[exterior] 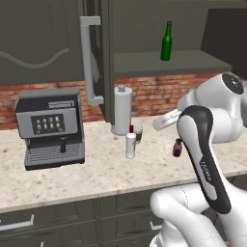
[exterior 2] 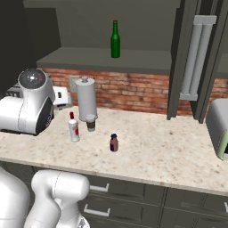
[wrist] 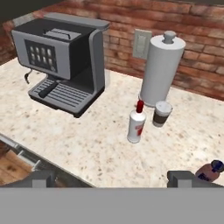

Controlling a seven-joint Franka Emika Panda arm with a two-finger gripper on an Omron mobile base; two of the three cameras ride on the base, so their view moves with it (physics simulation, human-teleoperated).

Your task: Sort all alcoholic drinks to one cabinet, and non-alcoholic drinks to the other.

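Note:
A slim dark-green bottle (exterior: 166, 41) (exterior 2: 115, 39) stands upright on the shelf (exterior: 193, 61) of an open dark grey wall cabinet. On the counter a white bottle with a red cap (exterior: 130, 142) (exterior 2: 73, 128) (wrist: 137, 124) stands next to a white-lidded coffee cup (exterior: 138, 133) (exterior 2: 91, 122) (wrist: 161, 113). A tiny purple bottle (exterior: 177, 147) (exterior 2: 114, 143) (wrist: 210, 170) stands apart to their right. My gripper (wrist: 111, 179) hovers open above the counter's front edge. It holds nothing, and the white bottle lies ahead of it.
A tall paper towel roll (exterior: 122, 110) (wrist: 161, 68) stands behind the cup. A coffee machine (exterior: 50, 126) (wrist: 61, 61) is on the left, and a pale toaster (exterior 2: 220, 129) at the far right. Open cabinet doors with bar handles (exterior: 89, 62) (exterior 2: 196, 58) jut out over the counter.

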